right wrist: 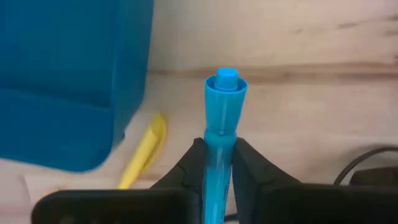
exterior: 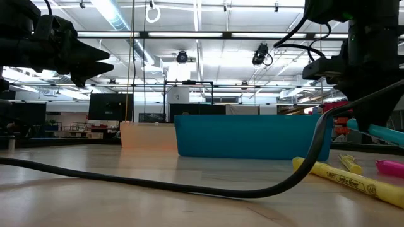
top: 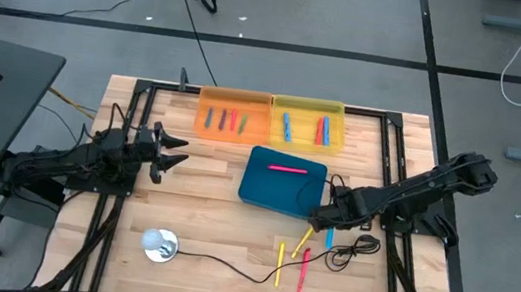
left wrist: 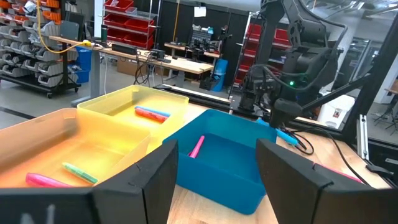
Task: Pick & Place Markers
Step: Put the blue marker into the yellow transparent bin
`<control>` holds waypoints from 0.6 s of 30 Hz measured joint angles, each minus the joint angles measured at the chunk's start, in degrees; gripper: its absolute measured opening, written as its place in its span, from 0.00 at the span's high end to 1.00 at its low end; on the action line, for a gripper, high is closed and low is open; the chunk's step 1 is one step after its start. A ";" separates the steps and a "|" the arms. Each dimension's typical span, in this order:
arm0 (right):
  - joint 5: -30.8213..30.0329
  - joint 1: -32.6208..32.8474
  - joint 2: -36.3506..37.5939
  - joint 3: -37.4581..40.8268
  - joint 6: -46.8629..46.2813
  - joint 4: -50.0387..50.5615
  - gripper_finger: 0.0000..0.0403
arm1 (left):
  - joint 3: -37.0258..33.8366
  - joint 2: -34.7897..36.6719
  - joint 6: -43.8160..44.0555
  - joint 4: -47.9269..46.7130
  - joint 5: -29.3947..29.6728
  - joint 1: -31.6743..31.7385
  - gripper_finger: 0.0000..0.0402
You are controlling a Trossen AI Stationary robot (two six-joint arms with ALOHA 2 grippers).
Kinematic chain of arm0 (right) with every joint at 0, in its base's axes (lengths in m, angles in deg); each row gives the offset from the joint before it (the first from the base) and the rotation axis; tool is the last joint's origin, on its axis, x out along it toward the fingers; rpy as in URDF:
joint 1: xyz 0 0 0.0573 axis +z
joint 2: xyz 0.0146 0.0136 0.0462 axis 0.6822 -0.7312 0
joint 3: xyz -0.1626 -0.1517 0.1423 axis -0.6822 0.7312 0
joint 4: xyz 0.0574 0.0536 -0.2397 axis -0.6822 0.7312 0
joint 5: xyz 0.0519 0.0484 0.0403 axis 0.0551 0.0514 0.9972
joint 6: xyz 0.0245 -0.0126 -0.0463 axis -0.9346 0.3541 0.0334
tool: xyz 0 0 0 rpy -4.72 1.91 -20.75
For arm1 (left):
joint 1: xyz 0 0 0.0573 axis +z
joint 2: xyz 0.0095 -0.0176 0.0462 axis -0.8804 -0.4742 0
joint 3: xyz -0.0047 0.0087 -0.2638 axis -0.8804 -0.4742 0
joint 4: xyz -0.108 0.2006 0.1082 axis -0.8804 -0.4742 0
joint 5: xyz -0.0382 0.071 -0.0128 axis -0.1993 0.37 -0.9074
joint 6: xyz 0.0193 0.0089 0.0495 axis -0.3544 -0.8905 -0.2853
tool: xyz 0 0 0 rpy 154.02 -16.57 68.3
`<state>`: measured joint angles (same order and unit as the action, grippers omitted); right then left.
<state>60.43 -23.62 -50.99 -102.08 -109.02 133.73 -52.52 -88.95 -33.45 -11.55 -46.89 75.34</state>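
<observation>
My right gripper [top: 327,220] hangs just off the near right corner of the blue bin [top: 260,188], shut on a blue marker [right wrist: 222,99]. One pink marker [top: 286,169] lies inside that bin. Two yellow markers [top: 303,240] [top: 281,253] and a red one [top: 304,271] lie flat on the wood nearer the front edge. More markers lie in the orange bin [top: 205,124] and the yellow bin [top: 308,107]. My left gripper [top: 175,152] stands open above the table's left side, with nothing between its fingers [left wrist: 155,180]. My right gripper pinches the blue marker's barrel [right wrist: 219,135] between its two fingers [right wrist: 249,163], one on each side. The fingers come from above. The marker's stepped end [right wrist: 226,78] sticks out past the fingertips. The marker [exterior: 384,133] is clear of the table and slants slightly.
A black cable [top: 225,262] runs across the near part of the table from a round silver object [top: 160,245] to a coil [top: 353,251] beside the loose markers. The three bins stand at the table's middle and far side.
</observation>
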 joint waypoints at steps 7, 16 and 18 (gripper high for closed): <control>-1.86 -0.53 1.56 -0.02 -0.90 2.67 0.90 | 0.00 0.00 -0.03 0.00 0.00 0.00 0.45; -2.34 -2.54 6.23 -5.47 1.33 15.00 0.90 | 0.00 -0.01 -0.02 0.00 0.00 0.00 0.45; -2.35 -3.17 6.91 -7.81 2.52 18.03 0.90 | 0.00 -0.02 0.03 0.00 0.00 0.00 0.45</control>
<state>58.08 -26.79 -44.08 -109.90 -106.51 151.76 -52.52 -88.97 -33.42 -11.55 -46.89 75.34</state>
